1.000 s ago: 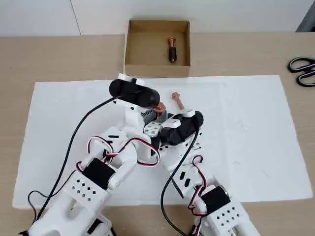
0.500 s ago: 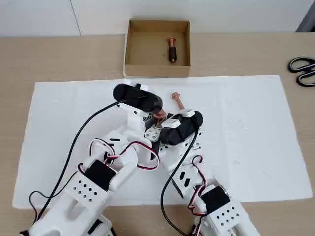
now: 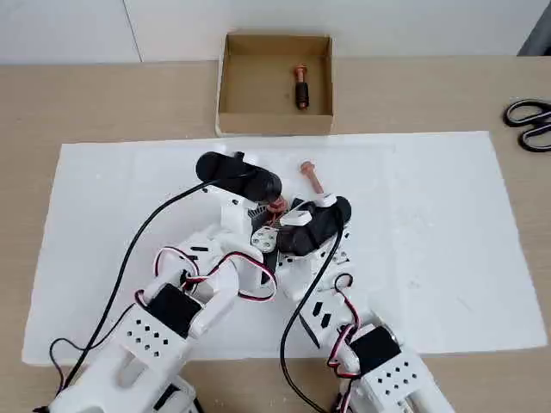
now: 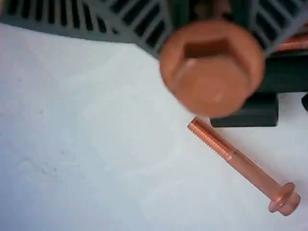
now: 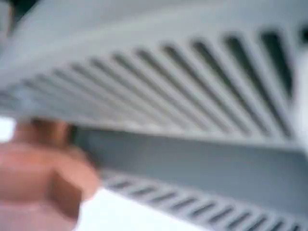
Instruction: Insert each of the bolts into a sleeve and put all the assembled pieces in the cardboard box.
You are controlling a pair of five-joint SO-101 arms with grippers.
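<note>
Since a second ago my left arm has barely moved, and my left end effector [image 3: 269,200] is still close beside my right end effector [image 3: 288,217]. A bolt head [image 4: 211,67] sits between them. I cannot tell whether either is clamped. A loose bolt [image 4: 240,166] lies on the sheet [image 3: 430,224] nearby, and an assembled piece [image 3: 301,86] lies in the box.

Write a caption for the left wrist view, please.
Flanged bolt head up close; second bolt lying on the white sheet.
</note>
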